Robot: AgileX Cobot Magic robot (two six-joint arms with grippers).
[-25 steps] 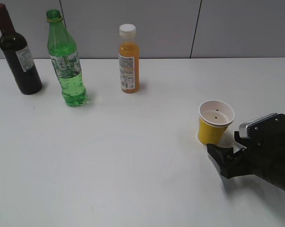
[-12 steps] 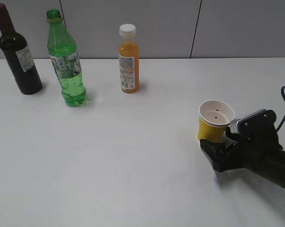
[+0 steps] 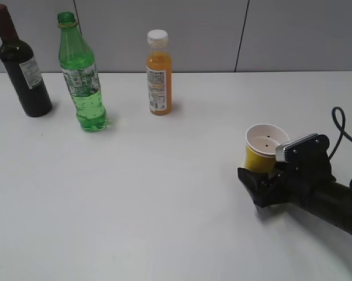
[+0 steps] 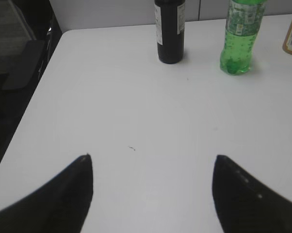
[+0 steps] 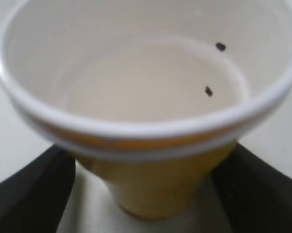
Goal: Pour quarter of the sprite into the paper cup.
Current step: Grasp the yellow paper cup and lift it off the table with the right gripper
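The sprite [image 3: 82,76], a tall green bottle with a pale label, stands upright at the back left; it also shows in the left wrist view [image 4: 238,43]. The paper cup [image 3: 264,146], yellow with a white inside and dark specks, stands at the right. My right gripper [image 3: 259,175] is open, low on the table, with its jaws on either side of the cup's lower body [image 5: 151,97]; the fingers [image 5: 34,189] stand a little apart from the yellow wall. My left gripper [image 4: 153,157] is open and empty above bare table, well short of the sprite.
A dark wine bottle [image 3: 24,70] stands left of the sprite, also in the left wrist view [image 4: 169,29]. An orange white-capped bottle [image 3: 159,73] stands to the sprite's right. The table's left edge [image 4: 39,97] drops off. A black cable [image 3: 340,123] loops behind the right arm.
My right gripper has slid left toward the paper cup, and its open jaws now stand around the cup's base. The bottles and the cup have not moved.
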